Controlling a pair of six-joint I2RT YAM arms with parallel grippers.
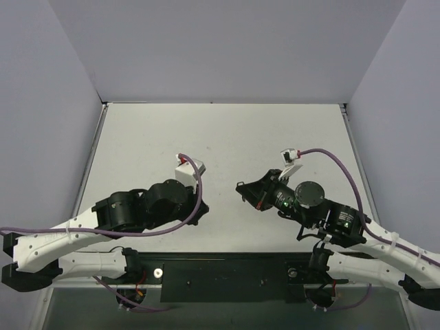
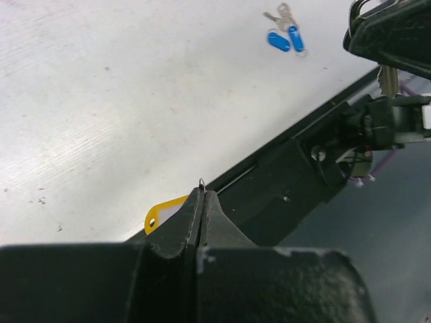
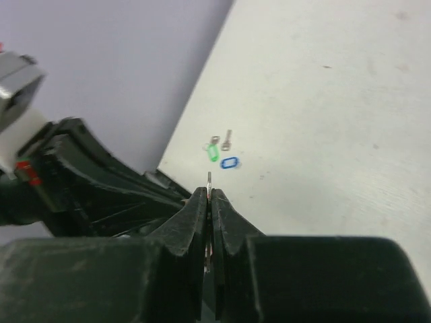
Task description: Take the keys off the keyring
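Note:
My left gripper (image 2: 203,195) is shut on the keyring (image 2: 201,180). Only a thin arc of the ring pokes out above the fingertips. Its yellow tag (image 2: 161,214) hangs to the left, half hidden behind the finger. My right gripper (image 3: 209,193) is shut on the key (image 3: 209,178), seen edge-on as a thin silver strip between the pads. In the top view the left gripper (image 1: 203,211) and the right gripper (image 1: 240,188) are a short way apart above the near middle of the table. The ring is too small to see there.
Two blue tags with silver keys (image 2: 285,36) lie on the white table in the left wrist view. A green tag (image 3: 212,152), a white-and-blue tag (image 3: 229,163) and a small loose key (image 3: 227,139) lie near the wall in the right wrist view. A black base rail (image 1: 227,275) runs along the near edge.

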